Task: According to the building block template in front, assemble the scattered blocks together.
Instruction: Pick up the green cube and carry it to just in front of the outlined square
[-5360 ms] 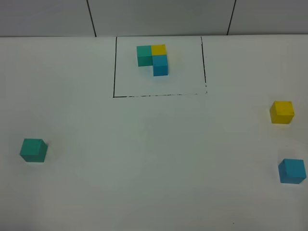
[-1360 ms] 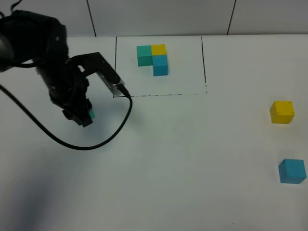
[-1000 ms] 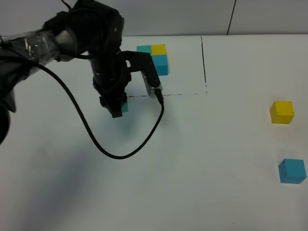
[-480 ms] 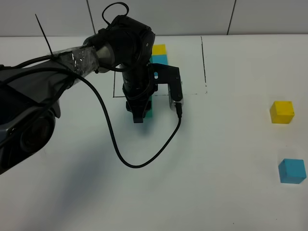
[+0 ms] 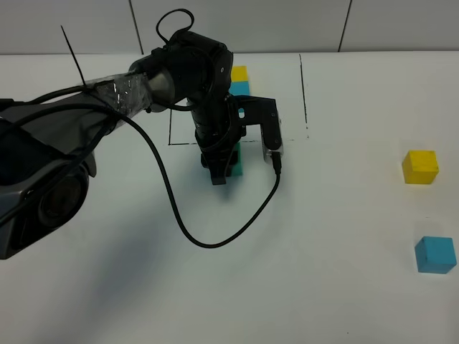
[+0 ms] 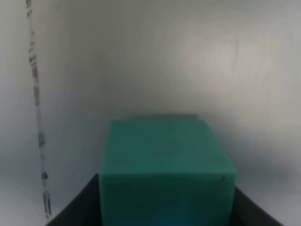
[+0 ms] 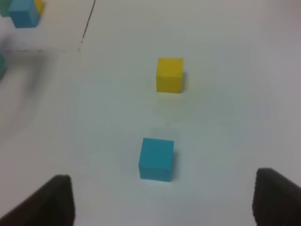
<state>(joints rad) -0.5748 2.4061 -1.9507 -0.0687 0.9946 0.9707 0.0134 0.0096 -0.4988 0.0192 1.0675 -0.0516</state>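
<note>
Looking down from the high camera, you have the left gripper [image 5: 224,170] closed firmly on the teal-green cube [image 5: 236,162]. Your left wrist view confirms it: the cube [image 6: 165,172] fills the space between the two dark fingers [image 6: 70,214], pinched on both sides. Cube and gripper sit just outside the near edge of the black outline [image 5: 303,93] that frames the building block template [image 5: 239,80]. From these views you cannot tell whether the cube rests on the white table [image 5: 323,236] or hangs just above it. Your left arm covers part of the template, so only its yellow and blue cubes show, along with the right side of the frame. The right gripper [image 7: 167,200] is out of the high view. Its wrist camera shows the two fingertips [image 7: 59,197] spread wide with nothing between them. Ahead of it the sky-blue cube [image 7: 156,159] lies nearer and the yellow cube [image 7: 170,74] beyond it, apart from each other. In the high view both, yellow [image 5: 420,167] and sky-blue [image 5: 435,254], sit well off to the right of the template.
</note>
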